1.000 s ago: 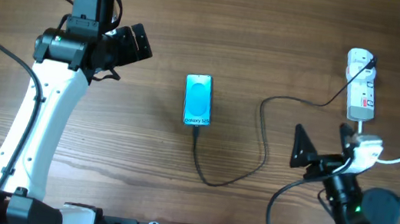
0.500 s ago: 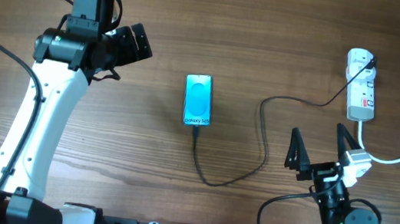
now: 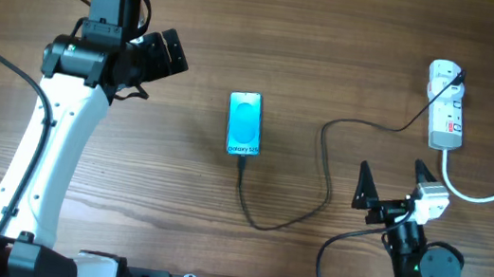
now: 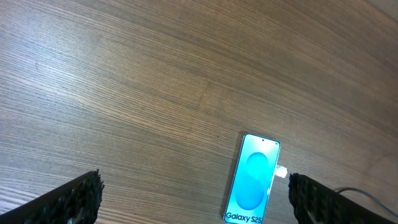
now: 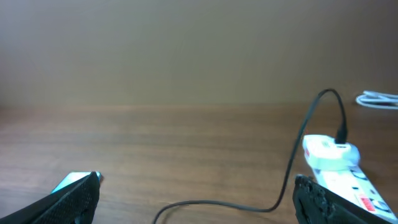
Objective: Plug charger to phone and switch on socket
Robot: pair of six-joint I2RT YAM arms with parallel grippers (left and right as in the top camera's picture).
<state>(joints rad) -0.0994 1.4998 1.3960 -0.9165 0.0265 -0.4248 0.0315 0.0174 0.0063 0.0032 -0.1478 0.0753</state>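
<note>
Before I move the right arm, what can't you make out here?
Socket switch position: too small overhead; partly cut off by the right wrist view's bottom edge.
Charger tip seated in phone or not: too small overhead; cropped by the left wrist view's bottom edge.

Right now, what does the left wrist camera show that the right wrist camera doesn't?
Only the left wrist view shows the phone whole, its lit screen reading "Galaxy S25". Only the right wrist view shows the socket, with the charger cable arching into its far end, and a bit of white cord beyond. Both show the wooden table and the phone, though the right wrist view catches just a corner of it.
</note>
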